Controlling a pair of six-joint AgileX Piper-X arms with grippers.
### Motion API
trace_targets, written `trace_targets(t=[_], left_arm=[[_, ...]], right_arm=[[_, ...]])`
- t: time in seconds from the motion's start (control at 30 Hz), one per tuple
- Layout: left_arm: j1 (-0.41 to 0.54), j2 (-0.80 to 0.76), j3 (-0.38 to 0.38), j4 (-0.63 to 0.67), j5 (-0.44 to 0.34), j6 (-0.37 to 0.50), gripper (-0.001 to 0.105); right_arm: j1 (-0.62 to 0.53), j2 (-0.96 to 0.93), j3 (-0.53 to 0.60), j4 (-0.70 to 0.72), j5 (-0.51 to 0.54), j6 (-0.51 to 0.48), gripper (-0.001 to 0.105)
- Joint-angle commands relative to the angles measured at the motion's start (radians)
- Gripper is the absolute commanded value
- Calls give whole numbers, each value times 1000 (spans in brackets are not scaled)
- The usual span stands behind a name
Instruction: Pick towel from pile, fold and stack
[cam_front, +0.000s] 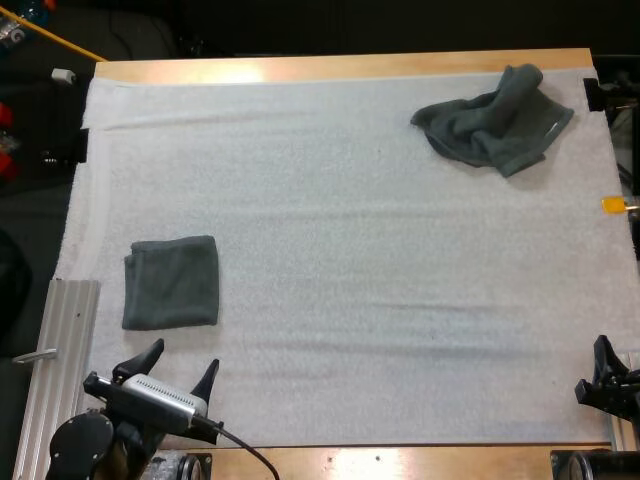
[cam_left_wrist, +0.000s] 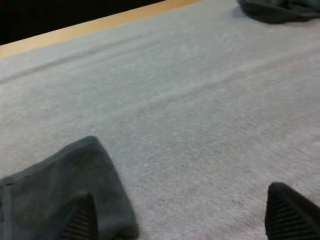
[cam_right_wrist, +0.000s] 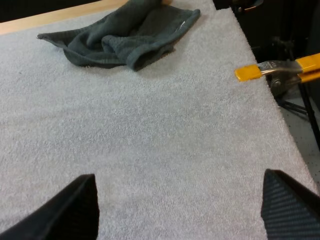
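A folded dark grey-green towel (cam_front: 171, 283) lies flat on the left part of the white mat (cam_front: 350, 260). A crumpled towel (cam_front: 495, 118) sits at the far right corner of the mat. My left gripper (cam_front: 180, 370) hovers just in front of the folded towel, open, with nothing between its fingers. In the left wrist view the folded towel (cam_left_wrist: 55, 195) lies right by one fingertip (cam_left_wrist: 80, 220), and the crumpled towel (cam_left_wrist: 280, 9) is far off. My right gripper (cam_right_wrist: 180, 210) stands open over bare mat near the front right edge, the crumpled towel (cam_right_wrist: 122, 37) well ahead of it.
A ribbed metal rail (cam_front: 58, 370) runs along the mat's left front side. The wooden table edge (cam_front: 340, 66) borders the far side. An orange-handled clamp (cam_right_wrist: 275, 70) grips the mat's right edge. Bare mat spreads between the two towels.
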Motion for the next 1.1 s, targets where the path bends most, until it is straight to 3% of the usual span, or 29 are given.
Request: trace_targets(t=[0.0, 0.3, 1.07], left_arm=[[-11, -137, -4, -20, 6, -8, 66], [-14, -137, -4, -20, 6, -8, 66], [-14, -137, -4, -20, 6, -8, 66]], right_arm=[[0, -46, 0, -9, 2, 1, 66], [107, -46, 0, -9, 2, 1, 66], [109, -44, 0, -9, 2, 1, 66]])
